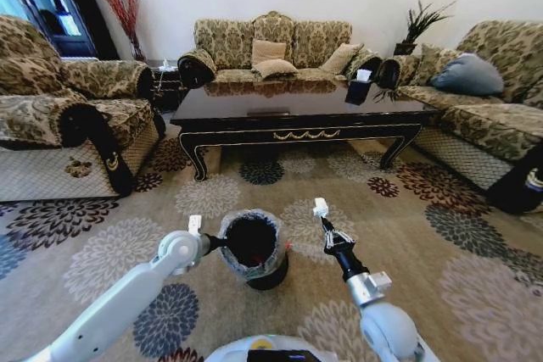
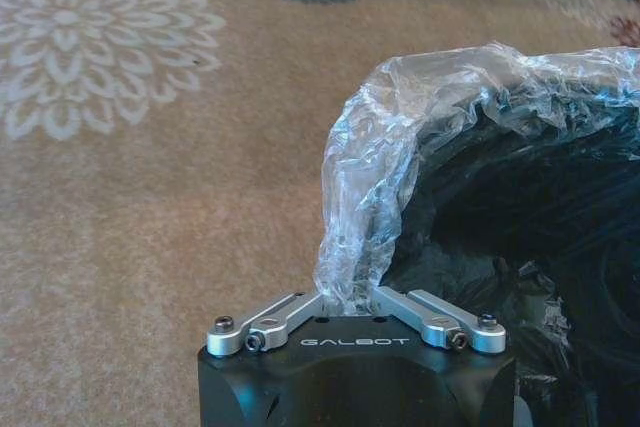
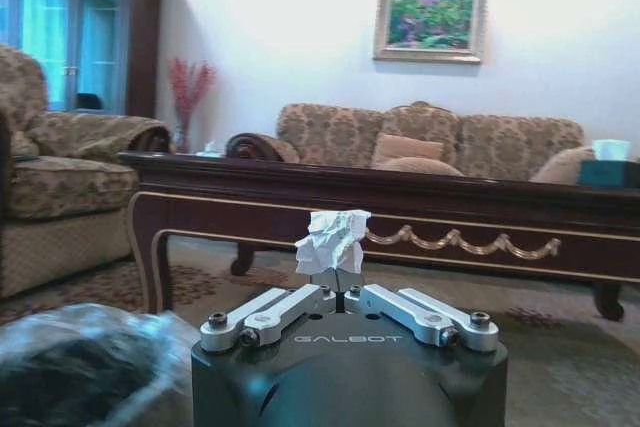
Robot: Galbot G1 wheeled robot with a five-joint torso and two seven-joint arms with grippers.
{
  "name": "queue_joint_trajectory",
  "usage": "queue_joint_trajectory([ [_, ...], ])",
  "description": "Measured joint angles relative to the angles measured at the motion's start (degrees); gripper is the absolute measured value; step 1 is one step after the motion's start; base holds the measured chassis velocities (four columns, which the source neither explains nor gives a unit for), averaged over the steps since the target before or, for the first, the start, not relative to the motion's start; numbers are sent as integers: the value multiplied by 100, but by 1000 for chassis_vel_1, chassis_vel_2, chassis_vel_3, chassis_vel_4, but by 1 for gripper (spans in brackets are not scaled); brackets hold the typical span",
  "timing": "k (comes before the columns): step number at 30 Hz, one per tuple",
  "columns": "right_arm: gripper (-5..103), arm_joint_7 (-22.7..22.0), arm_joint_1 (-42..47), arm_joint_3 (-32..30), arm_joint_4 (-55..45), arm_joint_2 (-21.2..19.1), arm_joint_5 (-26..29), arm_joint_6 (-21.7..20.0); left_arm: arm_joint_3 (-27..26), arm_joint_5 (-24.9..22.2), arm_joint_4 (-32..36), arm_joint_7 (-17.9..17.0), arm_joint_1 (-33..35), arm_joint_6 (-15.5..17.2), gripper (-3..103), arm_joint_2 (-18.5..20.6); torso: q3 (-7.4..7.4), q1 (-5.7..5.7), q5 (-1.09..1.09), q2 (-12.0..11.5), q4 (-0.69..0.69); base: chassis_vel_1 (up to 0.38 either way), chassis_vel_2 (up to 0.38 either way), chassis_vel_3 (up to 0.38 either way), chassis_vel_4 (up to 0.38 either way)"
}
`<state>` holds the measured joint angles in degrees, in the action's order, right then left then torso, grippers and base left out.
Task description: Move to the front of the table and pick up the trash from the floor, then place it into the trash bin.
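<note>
Currently:
left end effector [image 2: 350, 299]: clamped on trash bin [image 1: 252, 246] liner
right end effector [image 3: 340, 292]: holds crumpled white trash [image 3: 333, 241]
remaining: drop into bin

Your machine's two arms are glossy white, rounded tubes with bulbous joints; beyond each wrist joint the casing turns black and narrower toward the pincer. The left pincer [image 2: 350, 292] sits on a matte black housing printed GALBOT in pale letters, with silver metal linkage bars either side, each fixed by dark screws and a rounded end bolt. The right pincer [image 3: 338, 277] carries the same black GALBOT housing, silver bars and screws. A small white block stands beside each wrist. The base edge below shows white with a yellow patch.
</note>
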<state>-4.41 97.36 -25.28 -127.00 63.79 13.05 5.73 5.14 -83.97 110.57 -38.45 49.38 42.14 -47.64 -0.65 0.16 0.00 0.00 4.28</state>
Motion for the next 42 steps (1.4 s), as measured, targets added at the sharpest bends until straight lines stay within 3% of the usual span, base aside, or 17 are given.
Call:
queue_joint_trajectory([
  [15, 0, 278, 585, 503, -79, 12, -1062, 283, 1209, 83, -65, -134, -739, 0, 0, -516, -1, 0, 1, -1, 2, 0, 0, 0, 0],
  [29, -2, 355, 631, 832, 131, 88, -1347, 334, 1319, 57, -93, -149, -802, 0, 0, -544, 0, 0, -1, -1, 0, 0, 0, 0, 0],
  [33, 14, 368, 686, 860, 187, 91, -1432, 338, 1300, 77, -101, -149, -733, 0, 0, -558, 0, 0, 0, -1, 1, 0, 0, 0, 0],
  [35, 14, 373, 697, 869, 197, 94, -1443, 339, 1285, 100, -97, -147, -689, 0, 0, -558, 0, 0, 0, -1, 0, 0, 0, 0, 0],
  [36, 25, 373, 693, 875, 205, 95, -1444, 339, 1282, 115, -97, -144, -675, 0, 0, -557, 0, 0, -1, -1, 0, 0, 0, 0, 0],
  [37, 25, 373, 693, 875, 205, 95, -1444, 339, 1282, 115, -97, -144, -675, 0, 0, -557, 0, 0, -1, -1, 0, 0, 0, 0, 0],
  [40, 41, 373, 678, 878, 212, 91, -1437, 339, 1272, 150, -104, -136, -660, 0, 0, -545, -1, 0, 0, -1, 0, 0, 0, 0, 0],
  [42, 41, 373, 681, 876, 212, 91, -1435, 339, 1268, 150, -104, -130, -658, 0, 0, -539, 0, 0, 0, -1, 1, 0, 0, 0, 0],
])
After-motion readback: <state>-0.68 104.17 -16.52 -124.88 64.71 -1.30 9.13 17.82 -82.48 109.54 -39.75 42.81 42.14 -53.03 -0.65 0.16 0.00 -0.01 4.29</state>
